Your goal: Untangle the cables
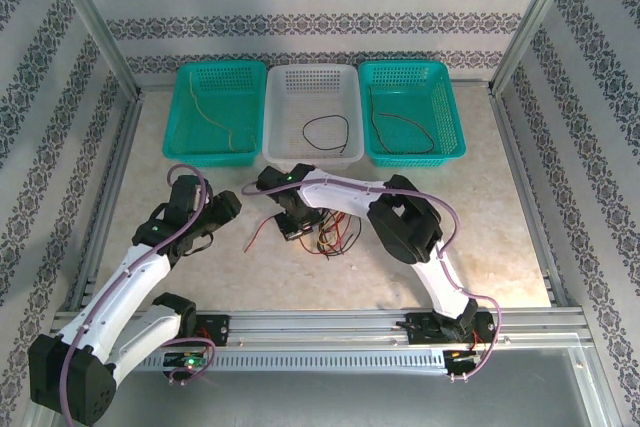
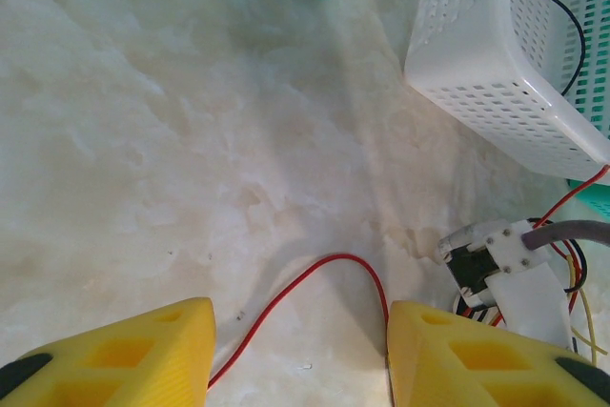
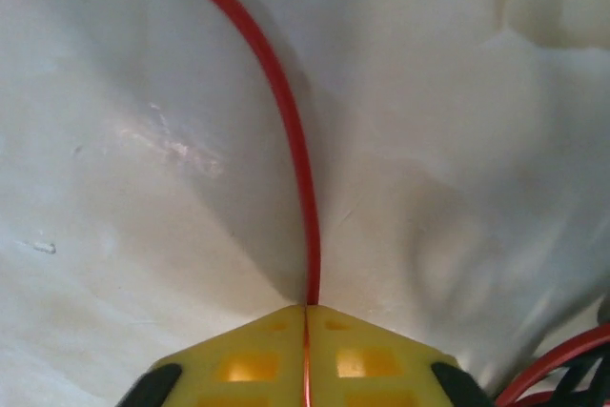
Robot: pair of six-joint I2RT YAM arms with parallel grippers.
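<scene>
Right jaws pinch tight on a red cable [image 3: 286, 111] beside the tangle [image 1: 335, 237] on the worktop [image 1: 480, 247]; left jaws hover part-spread, holding nothing. A slow, steady pull away should free it without tightening knots

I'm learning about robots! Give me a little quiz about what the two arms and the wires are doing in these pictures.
1. True or false: the right gripper is shut on a thin red cable.
2. What colour is the thin cable lying in the white plastic mesh basket? A red, B black, C yellow.
3. Fill the gap: the yellow fingers of the left gripper stand ____ (open or shut).

Key: 1 true. 2 B. 3 open.
</scene>
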